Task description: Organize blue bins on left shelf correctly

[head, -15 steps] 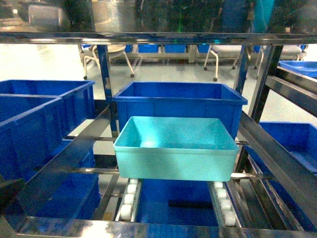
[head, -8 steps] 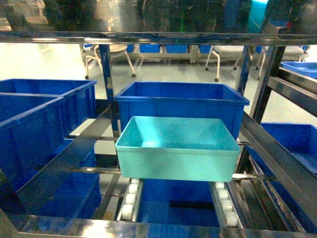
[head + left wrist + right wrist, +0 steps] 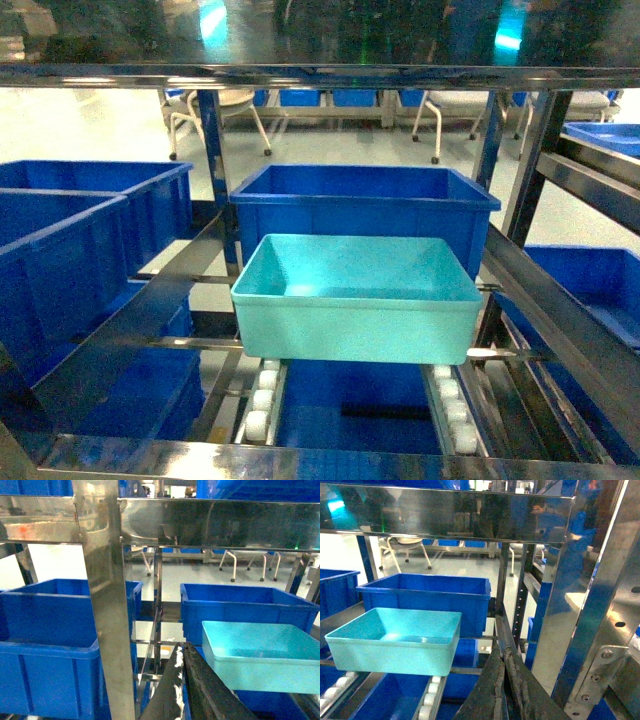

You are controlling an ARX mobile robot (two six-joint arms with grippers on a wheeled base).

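One light turquoise blue bin (image 3: 355, 300) sits empty on the white rollers (image 3: 262, 400) of the middle lane of the left shelf (image 3: 150, 310), a steel flow rack. My left gripper (image 3: 183, 648) is open with nothing in it, and the same bin (image 3: 260, 652) is to its right and a little farther back. My right gripper (image 3: 504, 652) is also open and empty, with the bin (image 3: 395, 637) to its left. Neither gripper touches the bin. Neither gripper shows in the head view.
A dark royal-blue bin (image 3: 365, 205) stands right behind the turquoise one. More dark blue bins (image 3: 60, 250) fill the left lane, and another (image 3: 590, 280) is at the right. A steel upright (image 3: 107, 605) is close on the left gripper's left; a bolted post (image 3: 590, 630) is close on the right gripper's right.
The turquoise bin has stayed in place. A dark shape at the lower left edge of the head view has dropped out of sight, and the reflections on the top rail have shifted.
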